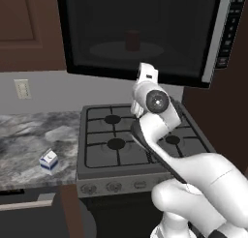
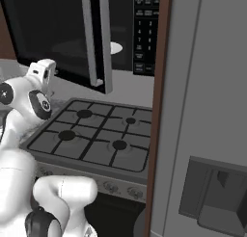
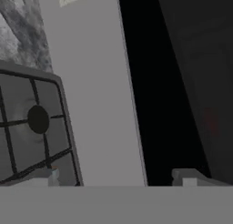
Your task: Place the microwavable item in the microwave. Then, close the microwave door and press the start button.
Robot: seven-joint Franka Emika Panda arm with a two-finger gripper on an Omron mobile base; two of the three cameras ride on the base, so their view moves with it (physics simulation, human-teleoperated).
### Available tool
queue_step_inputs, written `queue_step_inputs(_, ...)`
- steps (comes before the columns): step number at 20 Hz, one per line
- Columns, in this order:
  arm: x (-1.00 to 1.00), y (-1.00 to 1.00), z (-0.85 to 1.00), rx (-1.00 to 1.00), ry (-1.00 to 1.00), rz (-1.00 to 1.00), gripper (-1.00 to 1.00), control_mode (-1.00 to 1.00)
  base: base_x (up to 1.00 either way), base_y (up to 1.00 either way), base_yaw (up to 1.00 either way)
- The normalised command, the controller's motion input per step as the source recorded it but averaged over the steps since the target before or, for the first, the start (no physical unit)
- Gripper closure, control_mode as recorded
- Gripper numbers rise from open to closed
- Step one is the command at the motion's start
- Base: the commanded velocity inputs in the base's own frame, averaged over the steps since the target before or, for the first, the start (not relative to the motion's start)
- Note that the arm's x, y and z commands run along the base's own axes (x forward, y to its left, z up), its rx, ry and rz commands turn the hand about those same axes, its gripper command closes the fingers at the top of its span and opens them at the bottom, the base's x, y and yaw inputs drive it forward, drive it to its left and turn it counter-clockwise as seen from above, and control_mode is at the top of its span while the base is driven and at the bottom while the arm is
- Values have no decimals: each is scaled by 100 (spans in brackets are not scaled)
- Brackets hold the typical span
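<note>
Left base view gives me 1 red cup [image 1: 132, 40] on the turntable behind 1 nearly closed microwave door [image 1: 145, 34], 1 milk carton [image 1: 49, 160] beside 1 4-burner stove [image 1: 140, 135], gripper [image 3: 119, 178] spread empty.

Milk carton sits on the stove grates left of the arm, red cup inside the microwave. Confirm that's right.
Not quite. The milk carton stands on the marbled counter to the left of the stove, not on its grates, as the left base view shows. The red cup is inside the microwave, on the turntable plate behind the door's glass.
</note>
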Motion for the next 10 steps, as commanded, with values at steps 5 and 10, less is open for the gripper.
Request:
queue_step_inputs(5, 59, -3, 54, 0, 21, 25, -100, -100, 0, 0, 0)
queue_step_inputs(10, 42, 0, 58, 0, 22, 17, -100, -100, 0, 0, 0)
